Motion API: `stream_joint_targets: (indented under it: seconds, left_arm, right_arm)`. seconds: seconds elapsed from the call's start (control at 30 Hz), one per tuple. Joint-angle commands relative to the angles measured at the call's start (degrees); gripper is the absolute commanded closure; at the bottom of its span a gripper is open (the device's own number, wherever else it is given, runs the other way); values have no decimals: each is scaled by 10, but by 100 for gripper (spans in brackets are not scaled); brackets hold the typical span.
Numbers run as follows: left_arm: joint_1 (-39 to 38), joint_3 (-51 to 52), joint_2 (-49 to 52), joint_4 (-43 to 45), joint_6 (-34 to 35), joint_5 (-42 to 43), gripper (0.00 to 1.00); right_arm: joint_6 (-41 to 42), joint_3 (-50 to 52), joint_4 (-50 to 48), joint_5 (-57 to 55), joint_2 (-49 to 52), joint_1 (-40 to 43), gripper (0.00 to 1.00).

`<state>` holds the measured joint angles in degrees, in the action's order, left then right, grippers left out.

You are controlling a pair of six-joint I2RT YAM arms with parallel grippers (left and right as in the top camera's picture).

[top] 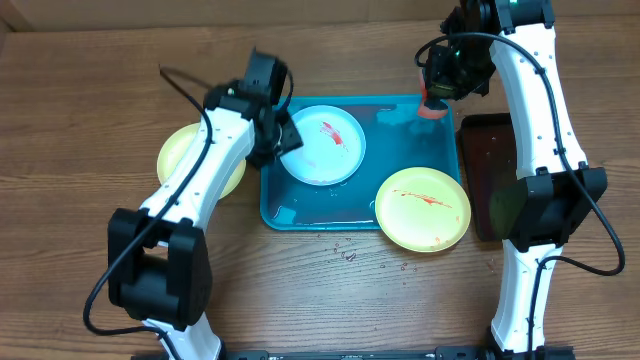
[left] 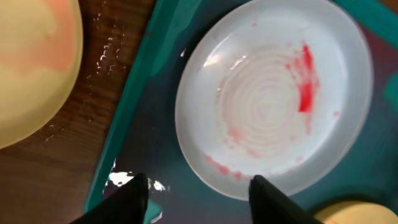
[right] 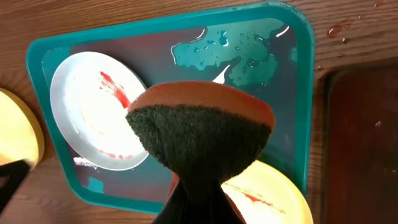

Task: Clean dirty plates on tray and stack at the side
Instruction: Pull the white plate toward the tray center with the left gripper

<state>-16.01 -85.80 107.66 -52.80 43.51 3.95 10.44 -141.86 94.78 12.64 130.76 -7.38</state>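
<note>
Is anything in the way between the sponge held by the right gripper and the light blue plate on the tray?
Nothing visible is. Between the sponge and the light blue plate there is only wet, bare tray floor. The open left gripper hangs over the plate's opposite edge, off that path.

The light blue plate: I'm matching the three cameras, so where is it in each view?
Overhead: light blue plate in the upper left of the tray, near picture centre.
Left wrist: fills the centre and right.
Right wrist: at left, partly behind the sponge.
Shared landmark: the tray under it, and the plate's red streak.
</note>
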Motion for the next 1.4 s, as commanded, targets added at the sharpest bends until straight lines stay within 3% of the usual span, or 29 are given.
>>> stream_joint_targets:
  seconds: [0.0,0.17,0.3,0.43,0.67,0.77,0.87,1.03,1.27,1.37]
  left_arm:
    - [6,49,3,42,35,38,51]
    - [6,98,3,114,31,31,55]
    - [6,140,6,169,47,28,51]
    - [6,164,22,211,78,14,59]
    - [5,163,64,278,96,9,64]
    - [7,163,81,296,99,31,71]
    - [7,162,82,299,95,34,95]
    - [5,135,81,267,35,46,96]
    - [7,52,81,146,-139,47,96]
    - [7,50,81,133,-174,44,96]
  right_arm:
    - [-5,-18,-3,-2,-26,-1,96]
    - [-4,-18,-3,-1,-26,-1,96]
    - [-2,-18,-9,1,-26,-1,96]
    - [0,-18,-11,3,-26,-1,96]
    - [0,-18,-13,3,-26,-6,96]
    - [0,-18,-13,3,-26,-10,96]
    - [0,-18,-15,3,-26,-14,96]
    - [3,-10,-29,5,-26,-27,96]
    - [18,57,-85,11,-26,-65,96]
    - [41,91,-115,11,-26,-82,96]
